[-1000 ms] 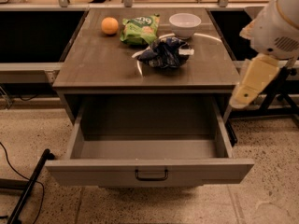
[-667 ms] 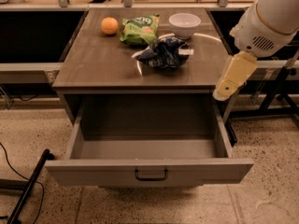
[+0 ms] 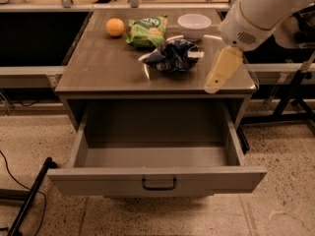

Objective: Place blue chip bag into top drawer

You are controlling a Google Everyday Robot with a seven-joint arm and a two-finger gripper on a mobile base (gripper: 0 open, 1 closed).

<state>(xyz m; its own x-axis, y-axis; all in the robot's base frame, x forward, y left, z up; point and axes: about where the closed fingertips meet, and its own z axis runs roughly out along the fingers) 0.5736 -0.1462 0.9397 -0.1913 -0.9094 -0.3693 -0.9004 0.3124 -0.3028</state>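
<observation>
Over the last second the arm had swung across, carrying the gripper [image 3: 215, 81] from off the table's side to just over the near corner of the tabletop [image 3: 108, 68]. It held nothing, and whether it stood apart or together could not be told. The blue chip bag [image 3: 172, 56] lay on the tabletop near the gripper, a little beyond it and toward the table's middle, not touching. Past the bag from the gripper sat a green snack bag [image 3: 147, 31], an orange [image 3: 115, 27] and a white bowl [image 3: 194, 24]. The top drawer [image 3: 157, 157] stood pulled out below the gripper, toward the camera.

The bag looked light, soft and crinkly, its foil likely slick and its contents brittle. A gentle pinch on a raised crumpled fold seemed safest.
</observation>
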